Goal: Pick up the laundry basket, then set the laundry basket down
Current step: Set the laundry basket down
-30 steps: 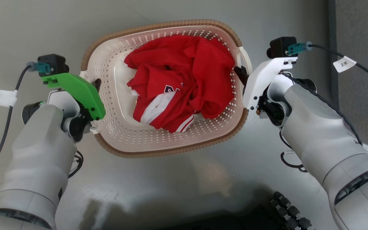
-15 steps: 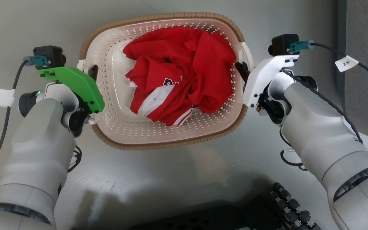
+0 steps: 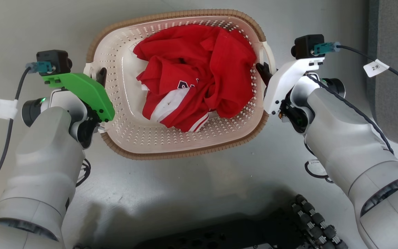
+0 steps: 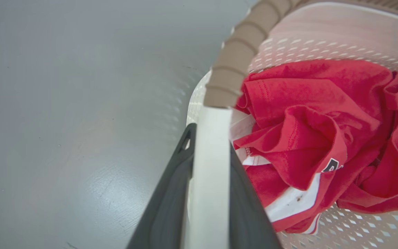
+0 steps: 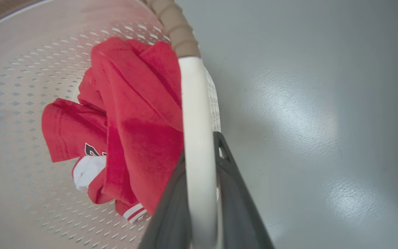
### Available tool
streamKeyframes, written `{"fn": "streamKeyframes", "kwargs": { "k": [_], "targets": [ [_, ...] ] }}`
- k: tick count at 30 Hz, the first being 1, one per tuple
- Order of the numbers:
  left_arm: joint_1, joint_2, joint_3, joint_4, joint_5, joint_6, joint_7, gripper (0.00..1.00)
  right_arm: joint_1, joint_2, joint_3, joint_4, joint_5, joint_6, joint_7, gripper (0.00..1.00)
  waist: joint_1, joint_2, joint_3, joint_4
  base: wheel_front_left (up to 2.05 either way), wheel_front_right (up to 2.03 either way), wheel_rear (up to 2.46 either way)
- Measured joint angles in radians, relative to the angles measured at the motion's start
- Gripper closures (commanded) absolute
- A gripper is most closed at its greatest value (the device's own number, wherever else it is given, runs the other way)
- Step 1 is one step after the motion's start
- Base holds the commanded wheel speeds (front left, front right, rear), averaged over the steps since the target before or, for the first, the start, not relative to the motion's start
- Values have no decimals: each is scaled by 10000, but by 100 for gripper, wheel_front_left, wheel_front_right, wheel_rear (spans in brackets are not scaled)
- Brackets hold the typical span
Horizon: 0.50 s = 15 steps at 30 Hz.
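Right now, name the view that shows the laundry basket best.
The head view: the whole laundry basket appears from above, brown rim all round, both handles. The left wrist view gives a stretch of rim and the white handle pinched by the left claw; the right wrist view gives the same at the right claw.

Left claw (image 4: pixel 208 143) around white handle (image 4: pixel 208 193) of the laundry basket (image 4: pixel 235 62)
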Motion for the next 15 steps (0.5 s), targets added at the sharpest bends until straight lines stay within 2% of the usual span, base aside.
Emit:
{"fn": "streamKeyframes", "kwargs": {
  "k": [4,5,6,7,8,9,10,15],
  "targets": [
    [-53,-50,-15,130,0,-2,-69,100,-27,13,42,58,-10,38,-79,100,0,0,45,20,0,0,0],
    [-71,-54,-13,144,-2,-2,-69,98,-28,12,40,67,-10,71,-107,94,0,0,49,24,0,0,0],
    [-83,-61,-13,150,-2,-2,-69,75,-28,12,40,79,-10,79,-159,53,0,0,53,28,0,0,0],
    [-95,-56,-8,180,-6,-2,-69,58,-30,2,19,86,-4,77,-180,11,0,0,55,32,0,0,0],
    [-104,-40,-17,228,-6,-6,-65,39,-35,-69,-10,119,0,77,-249,0,0,0,55,38,0,0,0],
    [-114,-38,-15,272,-6,-6,-65,5,-42,-148,-10,146,0,79,-251,0,0,0,54,45,0,0,0],
    [-134,-36,-13,318,-6,-6,-65,0,-54,-221,-8,184,0,79,-251,0,0,0,52,53,0,0,0],
    [-165,31,-17,456,-6,-4,-69,0,-92,-305,8,203,6,107,-255,0,0,0,30,94,0,0,0]
  ]
}}
